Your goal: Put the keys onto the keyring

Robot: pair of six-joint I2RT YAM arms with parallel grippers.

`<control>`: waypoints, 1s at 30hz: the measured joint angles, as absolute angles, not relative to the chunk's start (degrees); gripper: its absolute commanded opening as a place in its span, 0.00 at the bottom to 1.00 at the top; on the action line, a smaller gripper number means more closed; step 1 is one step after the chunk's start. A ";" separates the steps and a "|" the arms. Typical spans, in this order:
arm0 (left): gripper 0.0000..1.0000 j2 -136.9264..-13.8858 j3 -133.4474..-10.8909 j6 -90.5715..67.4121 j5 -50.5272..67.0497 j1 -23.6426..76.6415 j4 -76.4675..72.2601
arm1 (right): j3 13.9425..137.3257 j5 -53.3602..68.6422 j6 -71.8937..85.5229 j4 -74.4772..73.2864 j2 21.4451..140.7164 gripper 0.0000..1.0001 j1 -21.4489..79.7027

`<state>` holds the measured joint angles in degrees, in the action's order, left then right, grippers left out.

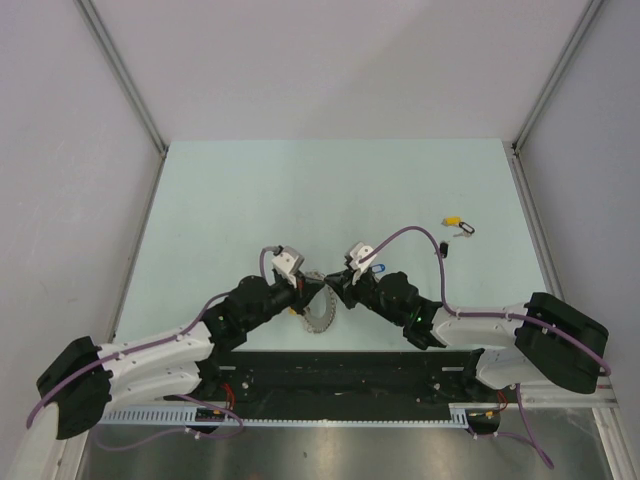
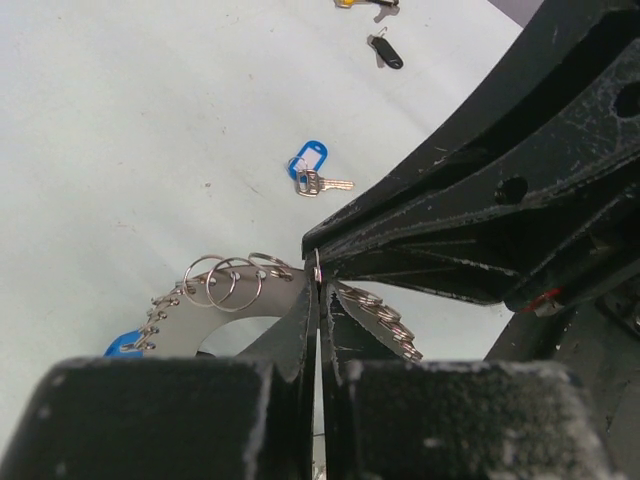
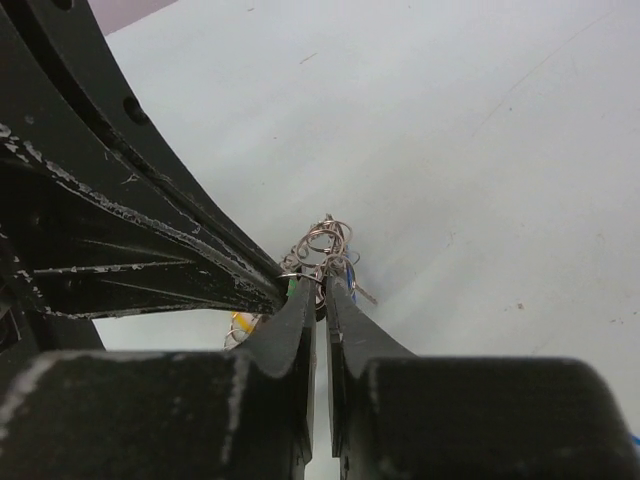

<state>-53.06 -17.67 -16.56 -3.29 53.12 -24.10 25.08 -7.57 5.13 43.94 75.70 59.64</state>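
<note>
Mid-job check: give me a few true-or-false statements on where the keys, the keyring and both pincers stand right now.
1. The left pincer is shut on the keyring. True.
2. A blue-tagged key lies loose on the table. True.
3. The black-tagged key hangs on the keyring. False: it lies on the table near the yellow-tagged key.
4. The right pincer hovers over the yellow-tagged key. False: its tip meets the left pincer at the keyring.

Silver-grey keyring [image 2: 200, 325], ribbed along its edge; blue key tag [image 2: 310, 160] on a silver key [image 2: 335, 184]; black key tag [image 2: 388, 55]; yellow key tag [image 1: 452, 218]; plain, pale greenish-white table [image 1: 300, 190].
</note>
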 measured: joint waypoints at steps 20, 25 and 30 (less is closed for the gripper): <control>0.66 -42.24 -24.82 -12.43 0.03 48.27 -5.72 | 24.75 -5.10 -1.37 42.19 73.69 0.00 58.15; 0.66 -45.43 -28.75 -10.07 3.49 46.94 0.01 | 24.77 -4.45 -3.14 40.84 72.23 0.00 58.00; 0.58 -50.54 -30.30 -9.82 6.76 46.94 1.87 | 24.77 -4.01 -4.01 40.42 72.18 0.00 57.93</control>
